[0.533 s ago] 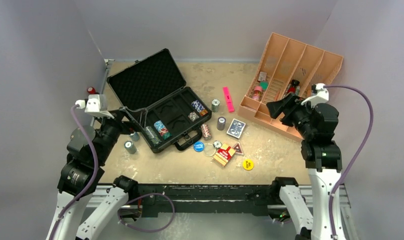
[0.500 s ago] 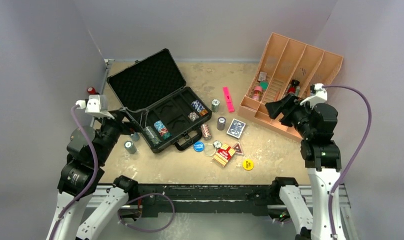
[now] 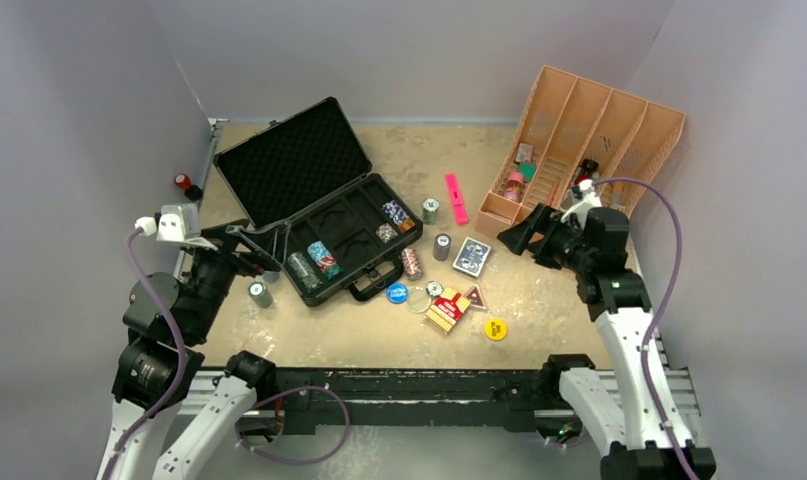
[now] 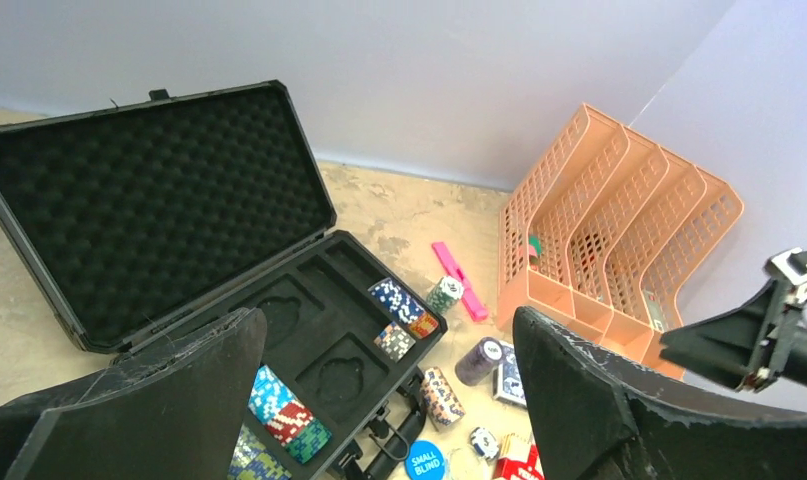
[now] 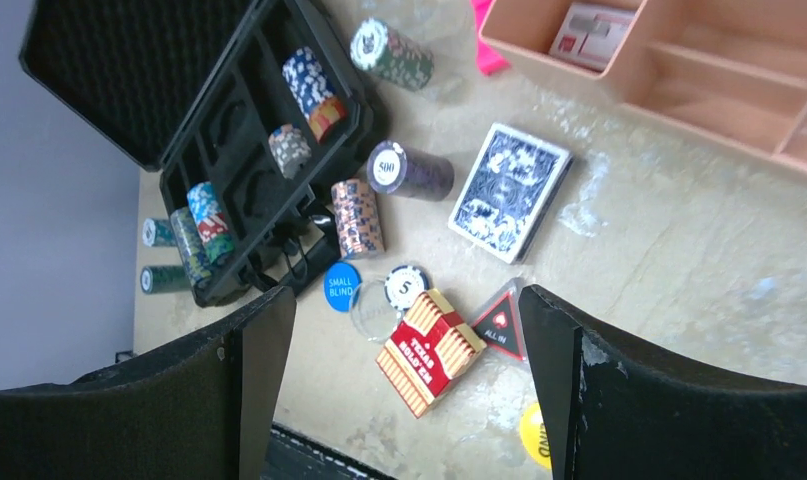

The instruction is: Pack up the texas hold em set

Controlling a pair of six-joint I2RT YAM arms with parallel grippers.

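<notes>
Black case [image 3: 294,165] lies open with some chip stacks [image 3: 322,258] inside

The red deck [image 5: 431,351] lies near the table's [image 5: 659,270] front edge. The 500 chip stack [image 5: 409,170] lies between the blue deck [image 5: 508,191] and the open case [image 5: 99,70].

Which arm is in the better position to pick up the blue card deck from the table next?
Probably the right. The right gripper, open, hangs near the blue card deck and faces it. The left gripper is on the left side of the open case.
</notes>
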